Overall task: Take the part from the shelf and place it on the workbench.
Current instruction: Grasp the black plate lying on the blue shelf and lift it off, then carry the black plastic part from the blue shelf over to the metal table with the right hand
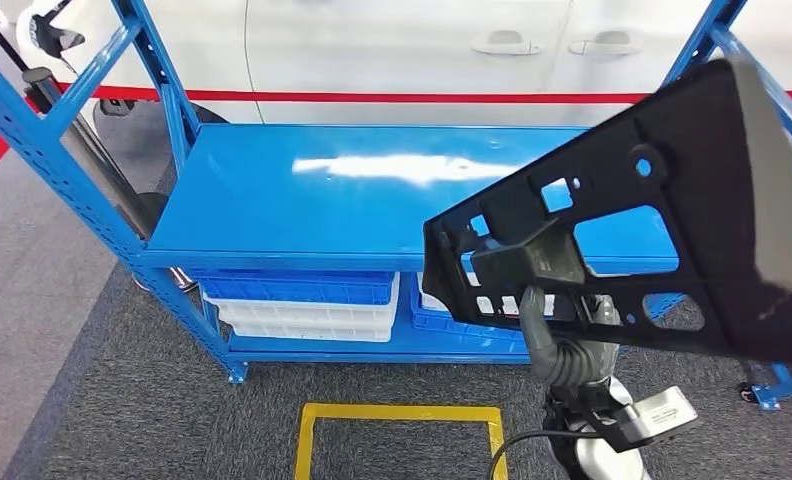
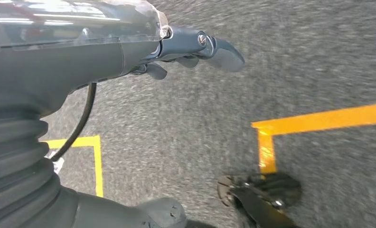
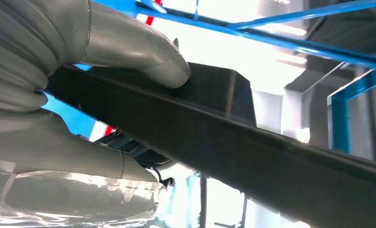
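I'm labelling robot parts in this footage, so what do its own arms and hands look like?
The right hand has a grey ribbed cover at the wrist, a thick grey thumb and a silver forearm section carrying a small grey camera block with a black cable. The left hand shows the same grey ribbed cover, dark blue-grey fingers with visible screws, a glossy clear-wrapped section and a black cable.

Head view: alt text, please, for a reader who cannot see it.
The right hand holds up a black part in front of a blue shelf. Blue and white bins sit below; a white car stands behind.
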